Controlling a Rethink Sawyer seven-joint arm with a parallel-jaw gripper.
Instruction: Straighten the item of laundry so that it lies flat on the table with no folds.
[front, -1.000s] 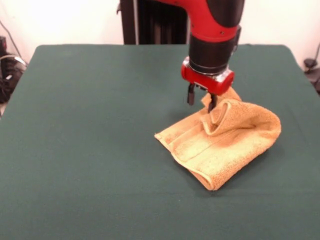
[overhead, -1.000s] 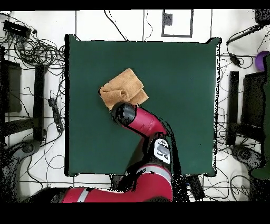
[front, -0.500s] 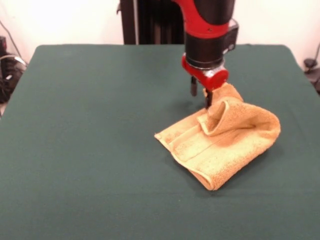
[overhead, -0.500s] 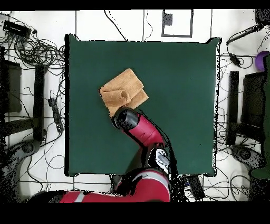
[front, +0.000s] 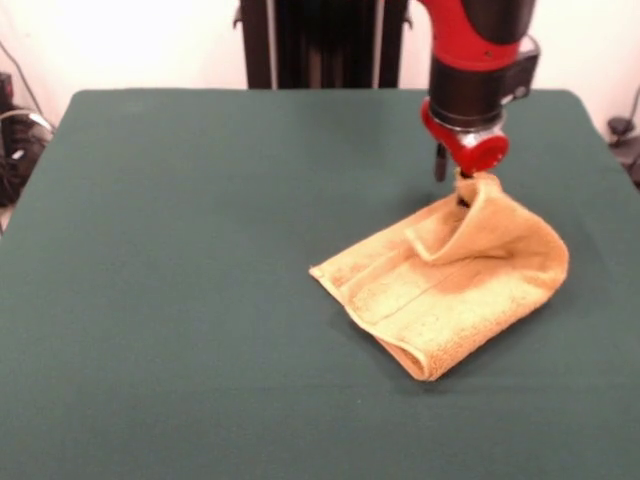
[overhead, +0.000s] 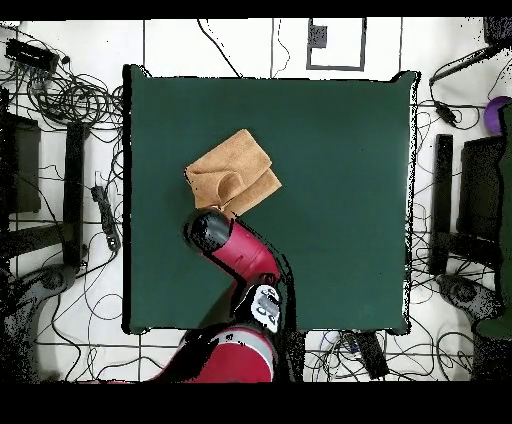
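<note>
One towel (front: 450, 285) on the table (front: 180, 250), orange-tan terry, lying crumpled directly below the gripper (front: 452, 185). Open gripper rests against the towel's raised far corner — cloth pulled up into a peak at the fingertips. From that peak the towel slopes down toward a doubled front edge; woven band visible along its left side. Dark green felt around the towel, bare on all sides.

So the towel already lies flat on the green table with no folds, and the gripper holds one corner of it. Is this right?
No. The towel is not flat: the front view shows it folded over on itself, with the far corner lifted off the green table. Nor does the gripper hold one corner: its jaws are open.
</note>
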